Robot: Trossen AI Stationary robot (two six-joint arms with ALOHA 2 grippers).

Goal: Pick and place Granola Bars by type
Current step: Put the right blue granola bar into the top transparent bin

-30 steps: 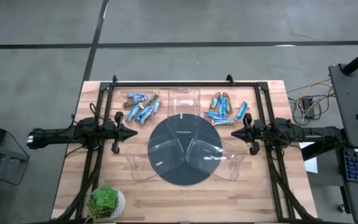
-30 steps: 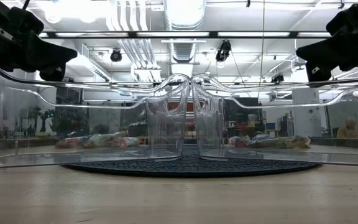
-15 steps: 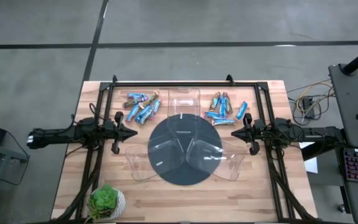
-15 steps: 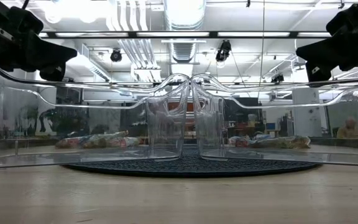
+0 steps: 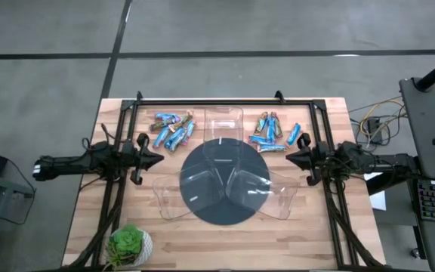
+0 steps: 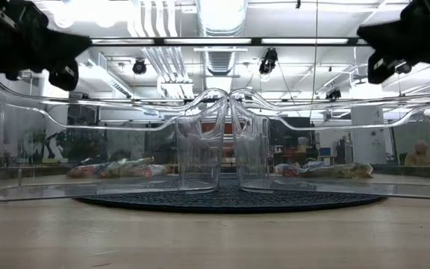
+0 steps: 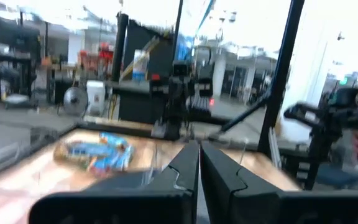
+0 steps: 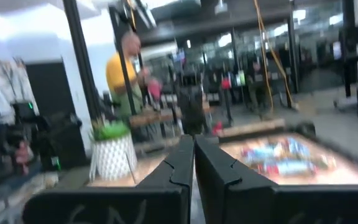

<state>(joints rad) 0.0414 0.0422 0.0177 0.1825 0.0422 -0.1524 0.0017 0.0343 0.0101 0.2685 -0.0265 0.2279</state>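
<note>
**Both arms draw back from the tray cluster, grippers clenched and empty**

Compared with a second ago, the left gripper (image 5: 157,158) and the right gripper (image 5: 286,158) have each shifted slightly outward from the centre, and in the low view both dark arm heads now sit higher, close to the top corners. The bars and trays lie as they did.

The three clear plastic trays (image 5: 223,128) fan out from a dark round mat (image 5: 225,215) in the middle of the wooden table (image 5: 202,249). A black frame (image 5: 225,100) borders the far edge and runs down both sides, hemming the arms in laterally. Open tabletop lies near the front edge, apart from a small potted plant (image 5: 129,245) at the front left corner.

The Granola Bars sit in two loose heaps near the far edge: one heap (image 5: 172,128) left of the far tray, just beyond and inward of the left gripper, and the other (image 5: 273,131) right of that tray, just beyond and inward of the right gripper. Neither gripper touches a bar. Both wrist views show the fingers (image 7: 188,163) (image 8: 182,158) pressed together with nothing between them.
</note>
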